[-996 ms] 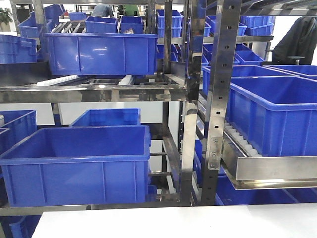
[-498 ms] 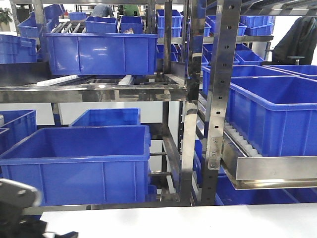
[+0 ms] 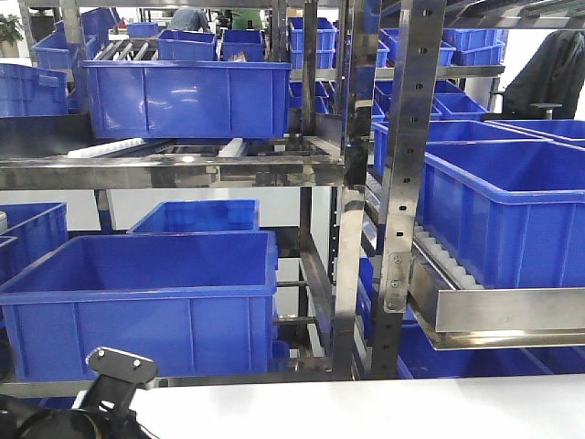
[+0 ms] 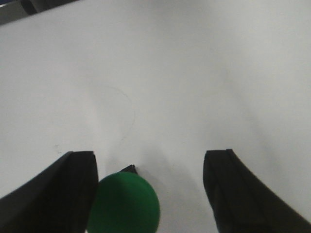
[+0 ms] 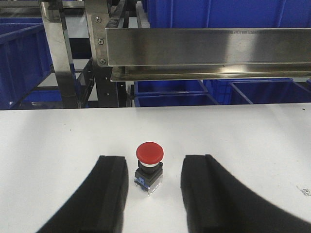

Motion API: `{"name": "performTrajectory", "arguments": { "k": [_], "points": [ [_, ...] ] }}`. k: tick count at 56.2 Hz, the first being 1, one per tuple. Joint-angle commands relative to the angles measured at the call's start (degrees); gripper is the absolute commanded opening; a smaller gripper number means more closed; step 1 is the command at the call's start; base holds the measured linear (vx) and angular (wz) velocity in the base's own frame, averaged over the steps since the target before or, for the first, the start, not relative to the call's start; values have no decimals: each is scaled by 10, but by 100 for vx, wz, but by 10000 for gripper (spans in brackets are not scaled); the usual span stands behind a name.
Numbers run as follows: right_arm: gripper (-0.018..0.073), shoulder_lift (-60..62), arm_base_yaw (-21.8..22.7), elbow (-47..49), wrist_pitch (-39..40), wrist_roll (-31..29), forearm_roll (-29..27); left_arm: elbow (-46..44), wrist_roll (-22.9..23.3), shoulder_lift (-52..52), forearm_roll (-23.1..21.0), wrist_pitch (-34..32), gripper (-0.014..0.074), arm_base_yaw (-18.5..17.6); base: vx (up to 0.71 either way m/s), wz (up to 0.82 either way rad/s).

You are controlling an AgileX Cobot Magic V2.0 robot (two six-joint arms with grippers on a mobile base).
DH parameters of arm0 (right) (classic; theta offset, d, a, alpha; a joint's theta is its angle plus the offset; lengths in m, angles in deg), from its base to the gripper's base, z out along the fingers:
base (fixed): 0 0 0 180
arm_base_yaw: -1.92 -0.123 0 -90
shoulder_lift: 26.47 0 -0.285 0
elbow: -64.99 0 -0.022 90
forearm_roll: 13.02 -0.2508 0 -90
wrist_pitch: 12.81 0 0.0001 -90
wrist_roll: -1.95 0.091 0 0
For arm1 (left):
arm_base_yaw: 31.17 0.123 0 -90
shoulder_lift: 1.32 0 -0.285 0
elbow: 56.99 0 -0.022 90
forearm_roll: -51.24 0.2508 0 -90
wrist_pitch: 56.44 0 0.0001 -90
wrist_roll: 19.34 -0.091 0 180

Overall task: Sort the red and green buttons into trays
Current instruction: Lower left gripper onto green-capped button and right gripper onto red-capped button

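Observation:
The red button stands upright on the white table, a red mushroom cap on a black-and-clear block. My right gripper is open, with the button still ahead of its fingertips. In the left wrist view a round green cap, the green button, sits low in the frame. It lies right against the left finger of my open left gripper and far from the right finger. A dark corner shows behind the cap. The trays are out of view.
A steel rack with many deep blue crates stands just behind the table's far edge. A steel shelf rail hangs over that edge. Part of my left arm shows at the bottom left.
In the front view my left arm has come up into sight at the bottom left and shifted to the right. The rack and crates have not moved.

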Motion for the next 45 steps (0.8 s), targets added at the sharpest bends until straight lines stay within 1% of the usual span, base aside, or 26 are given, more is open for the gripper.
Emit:
{"name": "performTrajectory", "arguments": {
  "k": [1, 10, 17, 23, 34, 40, 45],
  "points": [
    [369, -8, 2, 20, 44, 0, 0, -19, 14, -6, 0, -24, 583, 1, 0, 0],
    [369, -8, 2, 20, 39, 0, 0, -19, 14, 8, 0, -13, 583, 15, 0, 0],
    [379, -8, 2, 20, 13, 0, 1, -19, 14, 13, 0, -13, 583, 24, 0, 0],
    [425, -8, 2, 20, -9, 0, 1, -19, 14, 13, -2, -10, 583, 24, 0, 0],
    [540, -9, 2, 20, -10, 0, 4, -19, 14, 13, -5, 7, 580, 24, 0, 0],
    [554, -25, 2, 26, -17, 0, 2, -19, 14, 13, -5, 17, 564, 24, 0, 0],
    [554, -57, 2, 49, -40, 24, 1, -19, 13, 13, -5, 22, 541, 24, 0, 0]
  ]
}}
